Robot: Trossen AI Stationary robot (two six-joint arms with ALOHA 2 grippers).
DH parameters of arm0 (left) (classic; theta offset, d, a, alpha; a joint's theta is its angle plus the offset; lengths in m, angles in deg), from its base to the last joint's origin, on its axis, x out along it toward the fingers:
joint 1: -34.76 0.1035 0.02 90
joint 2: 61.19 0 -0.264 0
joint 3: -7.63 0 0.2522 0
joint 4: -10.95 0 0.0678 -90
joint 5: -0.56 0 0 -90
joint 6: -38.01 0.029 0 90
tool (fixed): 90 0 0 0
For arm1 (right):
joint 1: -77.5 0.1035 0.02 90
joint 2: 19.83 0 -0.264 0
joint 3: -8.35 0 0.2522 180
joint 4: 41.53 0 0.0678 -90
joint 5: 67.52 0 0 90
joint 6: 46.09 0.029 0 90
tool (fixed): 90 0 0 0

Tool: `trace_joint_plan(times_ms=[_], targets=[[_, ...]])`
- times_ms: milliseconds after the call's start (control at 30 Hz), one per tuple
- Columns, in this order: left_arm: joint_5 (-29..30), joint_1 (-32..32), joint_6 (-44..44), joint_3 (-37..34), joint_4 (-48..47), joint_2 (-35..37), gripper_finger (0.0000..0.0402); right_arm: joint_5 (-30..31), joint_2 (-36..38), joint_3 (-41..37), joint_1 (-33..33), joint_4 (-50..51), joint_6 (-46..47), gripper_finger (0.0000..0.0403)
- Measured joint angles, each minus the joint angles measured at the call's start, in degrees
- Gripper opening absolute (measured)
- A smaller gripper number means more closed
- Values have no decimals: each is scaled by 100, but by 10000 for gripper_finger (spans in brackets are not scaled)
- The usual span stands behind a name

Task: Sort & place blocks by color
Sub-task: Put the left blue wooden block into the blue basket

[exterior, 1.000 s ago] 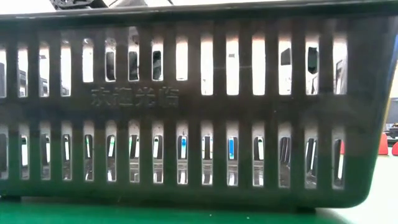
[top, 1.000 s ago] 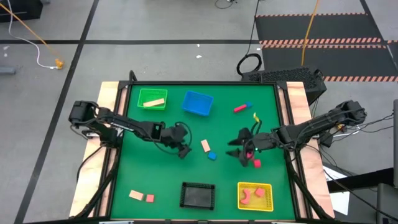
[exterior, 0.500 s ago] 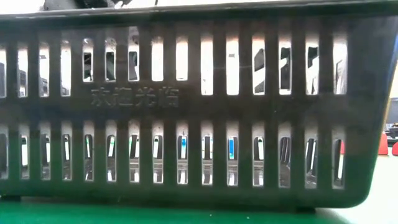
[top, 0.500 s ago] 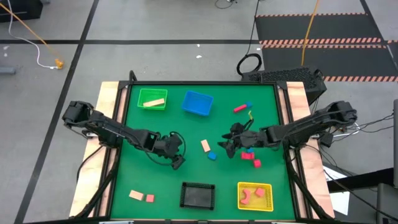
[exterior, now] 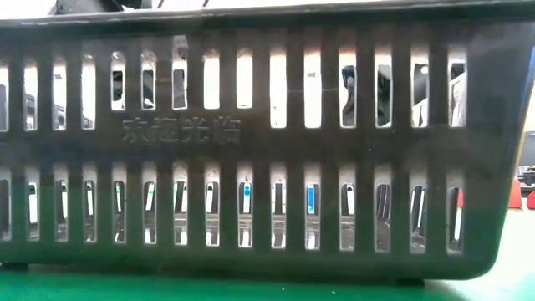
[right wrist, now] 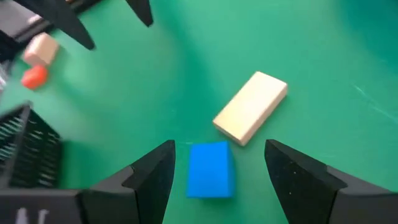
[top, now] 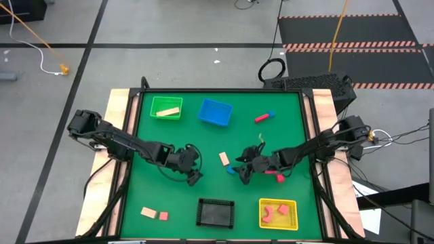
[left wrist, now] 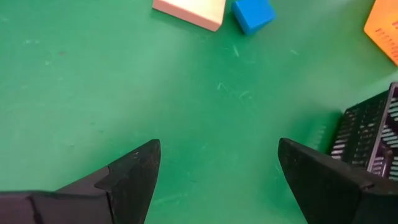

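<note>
The table top (top: 203,142) is covered in matt green material, faintly scratched, with bare pale wood strips (top: 119,115) along its sides. The black basket (exterior: 267,142) is moulded plastic with a slight sheen and raised lettering. A tan block (right wrist: 250,107) looks like smooth unpainted wood; the blue block (right wrist: 210,178) has an even matt coat. The gripper fingers (left wrist: 130,177) are dull black plastic.

Lighting is even and bright from overhead; the green mat (top: 203,183) shows only soft, short shadows under the arms. Low view: black basket (exterior: 251,167) sits close against the lens, backlit through its slots, dark and slightly soft. Right wrist view: motion blur on the far blocks (right wrist: 37,62) and basket edge. Left wrist view sharp.
</note>
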Motion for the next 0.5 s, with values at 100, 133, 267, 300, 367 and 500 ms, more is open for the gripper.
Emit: trace_joint_plan(times_ms=[100,133,267,300,367,500], targets=[[38,-52,52,0,14,0,326,355,-147,6,177,-68,-196,240],[93,-73,52,0,15,0,326,408,-190,47,232,-79,-258,240],[252,-166,57,1,20,0,326,614,-413,319,425,-79,-722,240],[254,-188,57,2,21,0,326,692,-483,400,461,-25,-868,240],[257,-218,59,2,37,0,326,840,-622,548,509,80,-1179,240],[373,-287,52,2,22,0,326,852,-873,713,520,94,-1502,240]])
